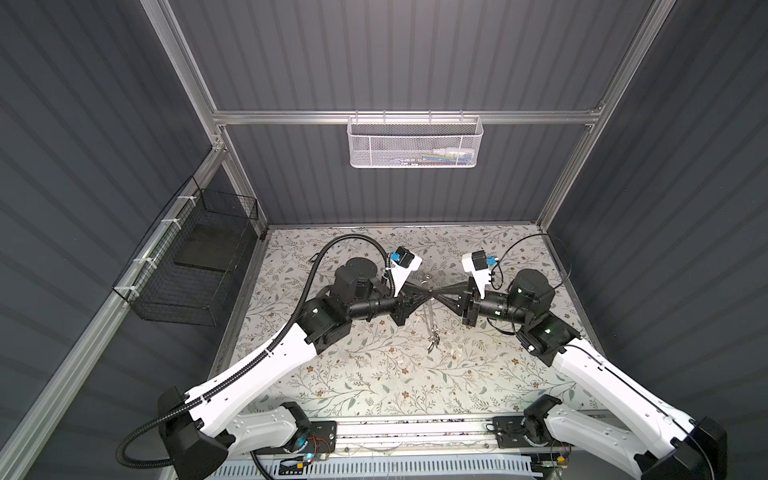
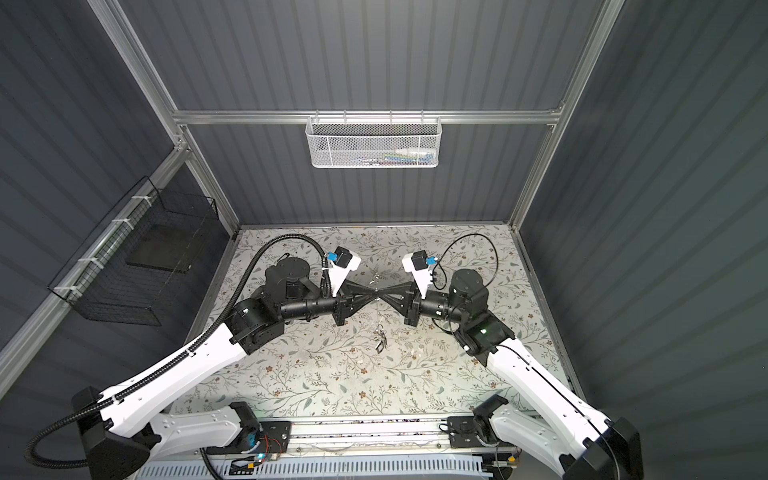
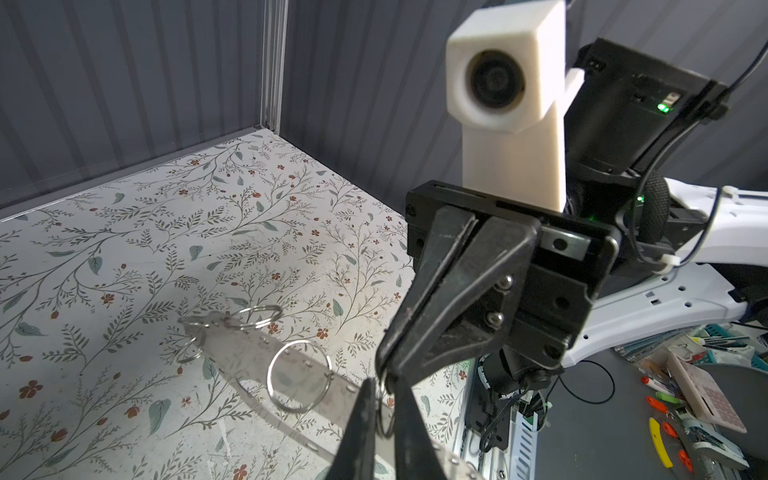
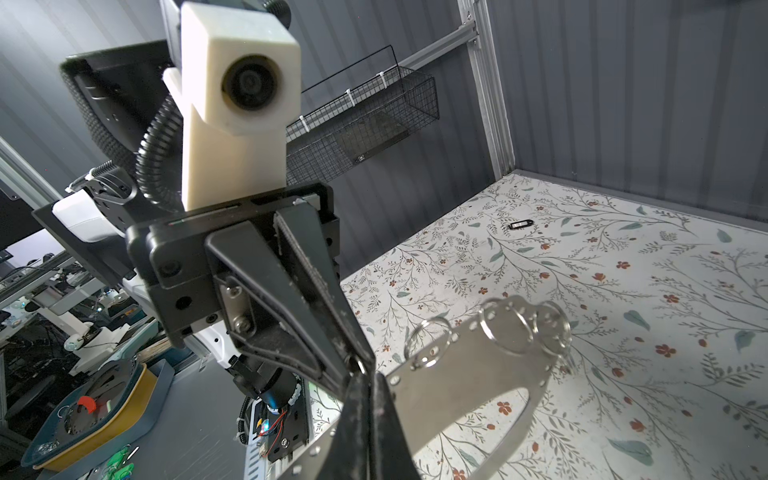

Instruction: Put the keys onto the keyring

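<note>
In both top views the left gripper and right gripper meet tip to tip above the middle of the table; the keyring shows there only as a thin edge-on sliver hanging under the tips, and the small metal cluster at its low end is too small to tell.

The right wrist view turns the keyring broad-on; a grey plate with a wide hole, clear of the table, with rings along its rim; the right gripper's own fingers are pressed together on that rim. Across from them the left gripper's tips are nipped on a split ring at the plate's edge.

The left wrist view gives the other side; the split ring sits in the slim gap between the left fingers, and the right gripper's tips are together just above it.

Only the right wrist view shows the small black-rimmed tag plainly; it lies flat on the table near the wall below the black basket, well apart from the keyring.
</note>
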You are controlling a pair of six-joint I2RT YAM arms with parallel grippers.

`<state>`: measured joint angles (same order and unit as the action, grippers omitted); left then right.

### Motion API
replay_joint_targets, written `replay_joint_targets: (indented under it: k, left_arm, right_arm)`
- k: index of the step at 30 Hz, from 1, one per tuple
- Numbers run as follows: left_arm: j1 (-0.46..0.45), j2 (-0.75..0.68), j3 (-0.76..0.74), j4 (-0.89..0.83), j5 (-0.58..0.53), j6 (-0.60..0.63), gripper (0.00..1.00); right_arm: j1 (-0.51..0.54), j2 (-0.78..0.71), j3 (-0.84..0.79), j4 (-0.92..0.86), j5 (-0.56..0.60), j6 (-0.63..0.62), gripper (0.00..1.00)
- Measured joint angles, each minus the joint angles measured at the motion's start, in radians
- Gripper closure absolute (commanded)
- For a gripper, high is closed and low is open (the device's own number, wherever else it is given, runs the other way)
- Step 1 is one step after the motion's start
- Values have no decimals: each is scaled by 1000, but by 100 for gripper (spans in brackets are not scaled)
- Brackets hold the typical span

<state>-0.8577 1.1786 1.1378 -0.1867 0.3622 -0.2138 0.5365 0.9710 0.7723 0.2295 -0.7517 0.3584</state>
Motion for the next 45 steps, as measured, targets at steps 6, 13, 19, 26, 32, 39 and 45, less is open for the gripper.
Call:
replay_joint_targets:
  k: [6, 13, 19, 26, 32, 39, 45]
  left_arm:
    - [0, 13, 1, -5, 9, -1, 83]
    - [2, 13, 1, -6, 22, -9, 88]
    - [12, 13, 1, -3, 36, -31, 100]
    - [13, 13, 1, -5, 47, -34, 100]
    - [8, 13, -1, -10, 46, -28, 100]
    - [8, 7, -4, -10, 38, -15, 100]
    - [8, 5, -4, -13, 13, -7, 100]
  right_arm:
    - [0, -2, -1, -12, 11, -1, 99]
    - [0, -11, -3, -14, 17, -3, 99]
    - [-1, -12, -6, -13, 18, -15, 98]
    - [-8, -14, -10, -15, 37, -13, 65]
    - [-20, -81, -35, -5, 92, 4, 44]
    - [-50, -139, -61, 9, 143, 22, 30]
    - [-53, -138, -68, 7, 179, 32, 4]
